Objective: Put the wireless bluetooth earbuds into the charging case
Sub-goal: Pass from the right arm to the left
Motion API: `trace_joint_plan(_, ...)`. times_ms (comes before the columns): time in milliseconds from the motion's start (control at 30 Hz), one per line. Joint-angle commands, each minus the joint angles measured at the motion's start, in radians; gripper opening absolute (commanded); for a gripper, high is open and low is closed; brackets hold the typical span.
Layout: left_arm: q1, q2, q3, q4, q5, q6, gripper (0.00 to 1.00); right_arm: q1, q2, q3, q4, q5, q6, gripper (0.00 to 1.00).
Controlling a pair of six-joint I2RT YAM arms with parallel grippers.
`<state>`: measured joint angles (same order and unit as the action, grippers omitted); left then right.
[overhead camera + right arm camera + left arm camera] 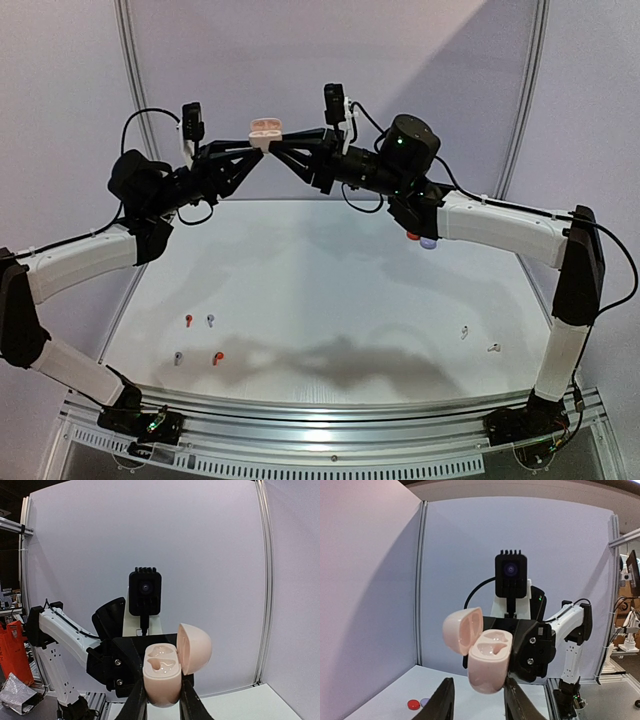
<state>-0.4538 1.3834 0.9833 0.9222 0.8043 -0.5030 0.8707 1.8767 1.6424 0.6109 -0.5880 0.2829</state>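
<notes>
A pale pink charging case [265, 128] hangs high above the table between both arms, its lid hinged open and both sockets empty. My right gripper [162, 690] is shut on the case's body [162, 675]. My left gripper [478, 682] faces it from the other side, jaws open around the case's lower end [490, 662]; one finger touches it, the other stands apart. On the table lie the earbuds: red [188, 319] and lavender [210, 319], a second lavender [178, 356] and red [215, 355] at the near left, and two white ones [464, 332] [492, 347] at the near right.
A red round case [412, 237] and a lavender one [428, 243] sit on the table under my right arm; they also show in the left wrist view, red [413, 704] and lavender [424, 702]. White walls enclose the back and sides.
</notes>
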Motion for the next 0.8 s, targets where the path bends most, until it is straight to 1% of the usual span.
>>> trace_joint_plan(0, -0.016, 0.006, 0.023, 0.025, 0.023, 0.004, 0.30, 0.005, 0.001, 0.029, 0.004, -0.019, -0.010, 0.00)
trace_joint_plan(67, -0.016, 0.007, 0.023, 0.030, 0.031, 0.005, 0.27, 0.004, 0.007, 0.036, 0.000, -0.022, -0.010, 0.00)
trace_joint_plan(200, -0.017, 0.007, 0.023, 0.040, 0.046, 0.008, 0.28, 0.004, 0.011, 0.039, -0.013, -0.021, -0.016, 0.00)
trace_joint_plan(533, -0.017, 0.005, 0.021, 0.050, 0.033, 0.000, 0.35, 0.004, 0.020, 0.045, -0.025, -0.031, -0.022, 0.00)
trace_joint_plan(767, -0.017, 0.006, 0.023, 0.053, 0.033, -0.006, 0.26, 0.004, 0.024, 0.047, -0.037, -0.030, -0.029, 0.00)
